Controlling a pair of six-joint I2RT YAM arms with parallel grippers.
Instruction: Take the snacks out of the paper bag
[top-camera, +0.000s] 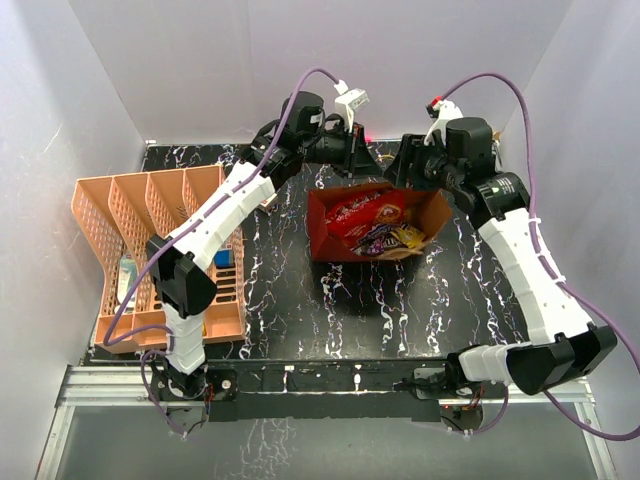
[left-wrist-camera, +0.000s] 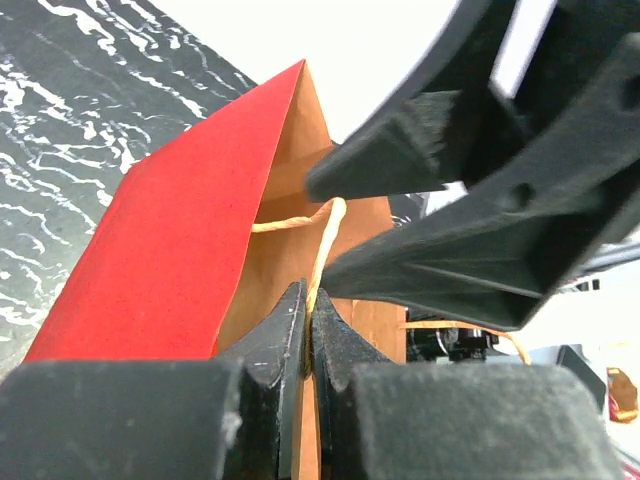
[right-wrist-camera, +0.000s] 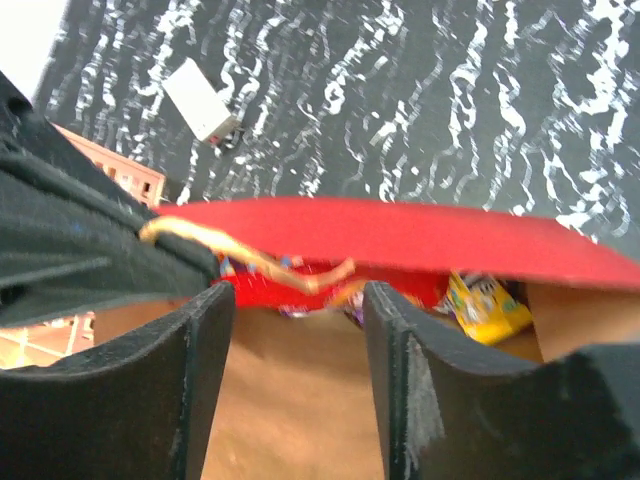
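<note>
The red paper bag (top-camera: 318, 228) stands open mid-table, its brown inside showing. In it lie the snacks: red bags (top-camera: 365, 212) and purple, yellow and brown packets (top-camera: 405, 238). My left gripper (top-camera: 357, 152) is at the bag's far rim. In the left wrist view it (left-wrist-camera: 308, 310) is shut on the thin brown cord handle (left-wrist-camera: 325, 245) beside the red wall (left-wrist-camera: 170, 260). My right gripper (top-camera: 400, 172) is close by at the same rim. In the right wrist view it (right-wrist-camera: 298, 300) is open and empty over the brown inside, with the cord (right-wrist-camera: 250, 255) and a yellow packet (right-wrist-camera: 485, 305) just beyond.
A peach slotted tray (top-camera: 150, 240) lies at the left with a blue block (top-camera: 222, 258) in it. A small white block (right-wrist-camera: 200, 100) lies on the black marbled table left of the bag. White walls enclose the table on three sides.
</note>
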